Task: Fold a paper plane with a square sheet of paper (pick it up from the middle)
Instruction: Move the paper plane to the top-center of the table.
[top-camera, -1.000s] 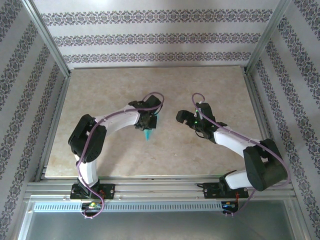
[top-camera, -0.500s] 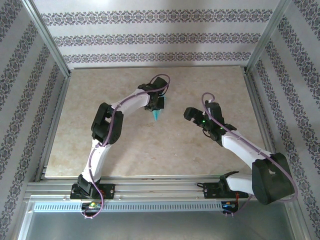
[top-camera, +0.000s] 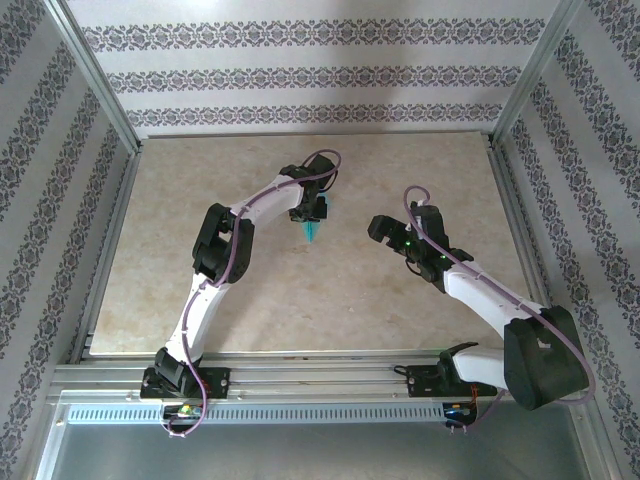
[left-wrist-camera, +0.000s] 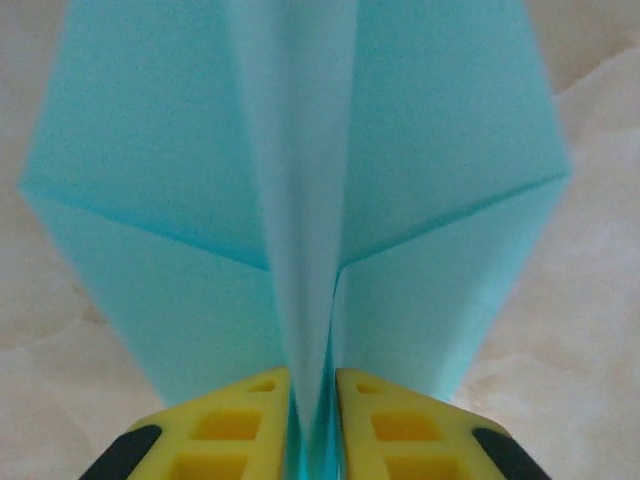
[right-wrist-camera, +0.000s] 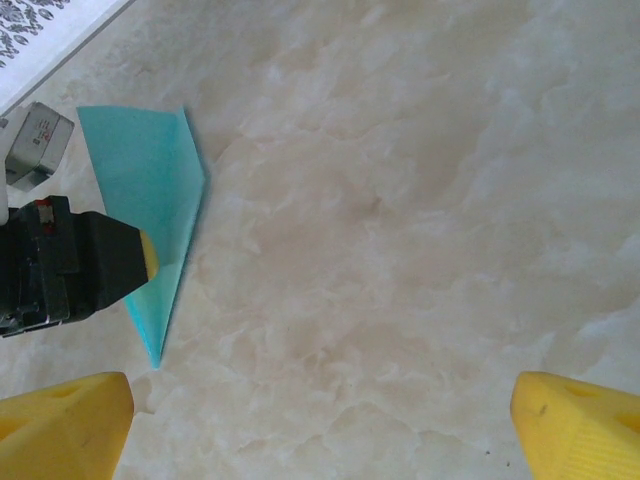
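Two yellow pads (left-wrist-camera: 245, 425) of the left tool (left-wrist-camera: 313, 390) stand slightly apart on either side of the centre fold of the paper plane (left-wrist-camera: 300, 170), with the blue paper between them, and this tool is opening to let the plane go. In its wrist view the wings spread to either side of that fold, each crossed by a slanting crease, and the marbled desk (left-wrist-camera: 600, 300) shows beyond them. From above, the plane rests under the left tool on the middle of the desk, somewhat toward the far side, its sharp tip aimed at the near edge. I cannot tell whether the tip touches the surface.

The right tool (top-camera: 380, 227) stands apart on the right, its jaws spread wide and grasping nothing. It faces the plane, with bare desk between them.

The folding looks finished, so what probably remains is to finish opening the left tool and draw it away. Several things could spoil that:

- **Slipping:** the pads are still close about a narrow strip of thin paper, and a quick swing of the arm could let the plane slide or twist between the pads.
- **Crumpled nose:** lowering the tool onto the tip would press the point into the desk and crush it.
- **Bad landing:** lifting the tool before the pads are clear could carry so light a thing up and let it land on its side, or with the wings sprung open.
- **Bent wing:** if the right tool closes in carelessly, a finger could strike a wing and bend it.
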